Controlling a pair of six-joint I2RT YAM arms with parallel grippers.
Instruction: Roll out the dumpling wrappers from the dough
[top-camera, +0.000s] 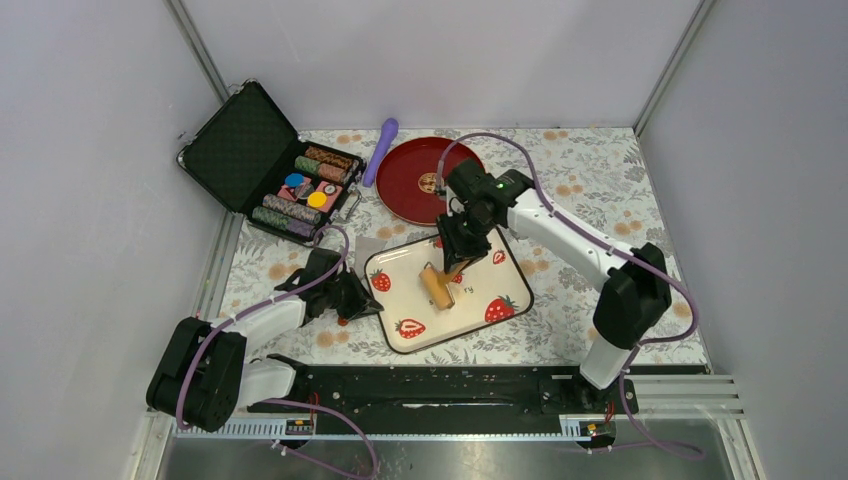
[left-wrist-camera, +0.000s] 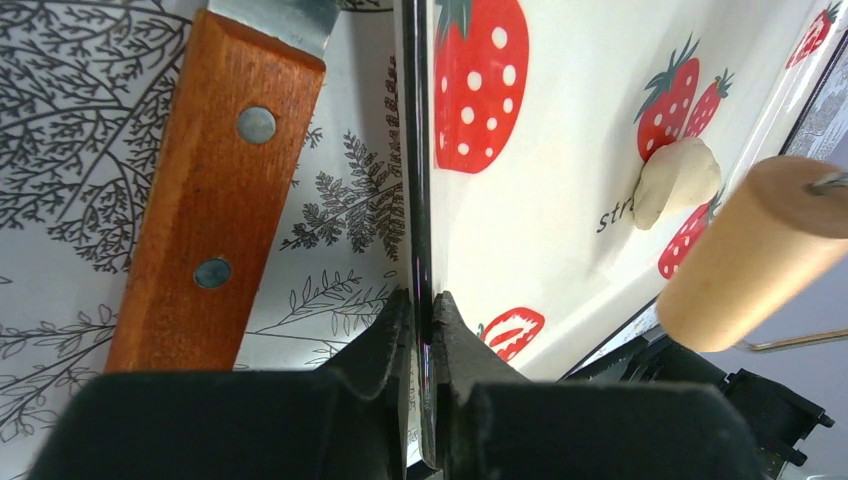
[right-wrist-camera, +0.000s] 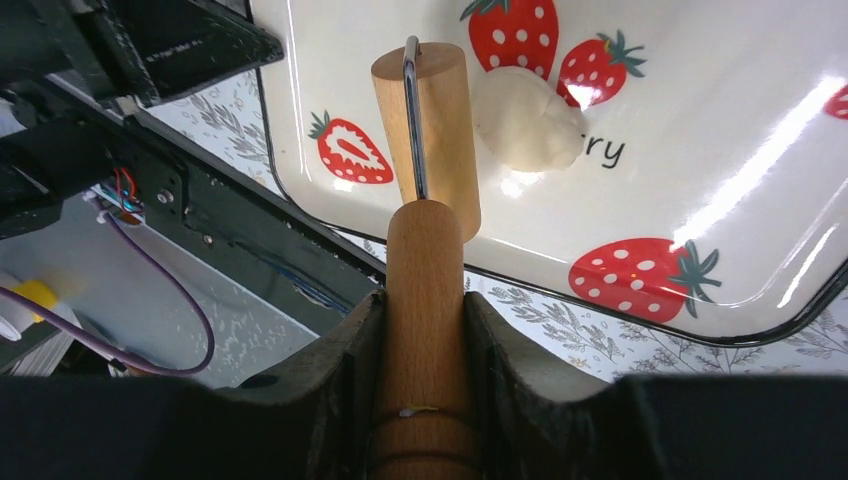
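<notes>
The left gripper is pinched closed on the black rim of the cream strawberry-printed tray, well apart from the dough near the tray's middle. The dough is a small, smooth, pale cream lump, still rounded, just beside the drum of the light wooden roller. The right gripper is clamped around that roller's handle.
</notes>
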